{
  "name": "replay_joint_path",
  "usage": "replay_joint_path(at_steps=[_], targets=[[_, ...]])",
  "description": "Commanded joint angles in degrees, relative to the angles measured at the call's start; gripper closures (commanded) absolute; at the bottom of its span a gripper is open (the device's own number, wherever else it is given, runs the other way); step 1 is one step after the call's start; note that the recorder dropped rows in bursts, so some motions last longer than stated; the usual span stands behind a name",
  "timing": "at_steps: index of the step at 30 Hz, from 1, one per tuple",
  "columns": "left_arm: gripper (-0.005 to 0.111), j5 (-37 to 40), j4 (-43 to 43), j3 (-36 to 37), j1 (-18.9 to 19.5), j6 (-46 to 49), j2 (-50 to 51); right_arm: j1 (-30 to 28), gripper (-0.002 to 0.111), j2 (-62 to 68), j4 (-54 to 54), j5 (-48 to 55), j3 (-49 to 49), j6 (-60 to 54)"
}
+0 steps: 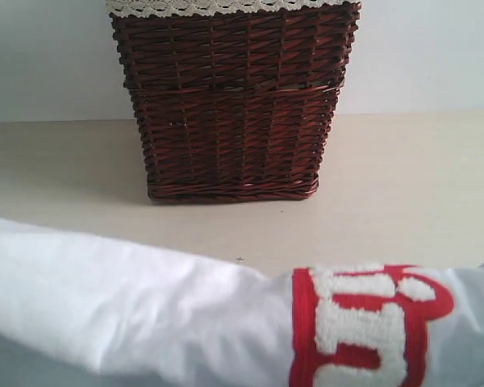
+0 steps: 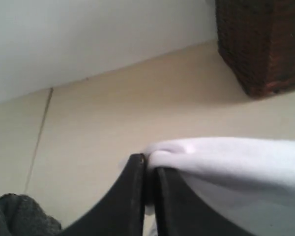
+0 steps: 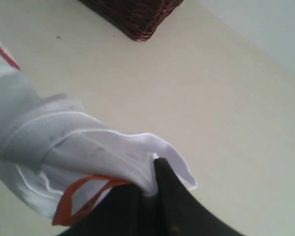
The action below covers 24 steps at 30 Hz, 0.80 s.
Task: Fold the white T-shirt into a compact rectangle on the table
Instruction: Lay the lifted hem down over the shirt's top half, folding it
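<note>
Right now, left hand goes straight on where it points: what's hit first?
The left hand pinches the white T-shirt; past that, probably the table, with the basket off to one side. Depth is unclear.

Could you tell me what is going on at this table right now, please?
A two-armed robot is handling the white T-shirt. The left end effector is shut on one edge of the fabric, and the right end effector is shut on a bunched part of it. The shirt stretches between them above the table, not yet folded into a rectangle. A wicker basket stands behind it, untouched.
</note>
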Motion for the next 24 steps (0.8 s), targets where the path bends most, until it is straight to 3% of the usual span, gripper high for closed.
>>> replay_joint_path(at_steps=[1,6,10,13,20,24], targets=[[0.107,6.6,-6.1,-0.8,-0.4,4.4,4.5,0.0,0.108,2.2,5.4,0.1,0.5,4.8],[0.107,9.1,-6.3,0.7,-0.4,4.5,13.9,0.0,0.108,7.8,-0.8,0.1,7.2,1.5],[0.107,2.7,-5.9,3.9,-0.4,8.3,21.9,0.0,0.108,14.4,-6.0,-8.7,13.7,1.3],[0.107,-6.7,-5.9,6.1,-0.4,12.0,27.7,0.0,0.108,21.1,-6.2,-20.3,15.6,1.3],[0.107,-42.8,-5.7,7.8,-0.3,13.3,39.3,0.0,0.108,37.1,-5.0,-54.8,15.7,1.3],[0.107,-55.9,-5.7,7.8,-0.3,13.4,47.9,0.0,0.108,45.8,-3.2,-67.8,15.7,1.3]])
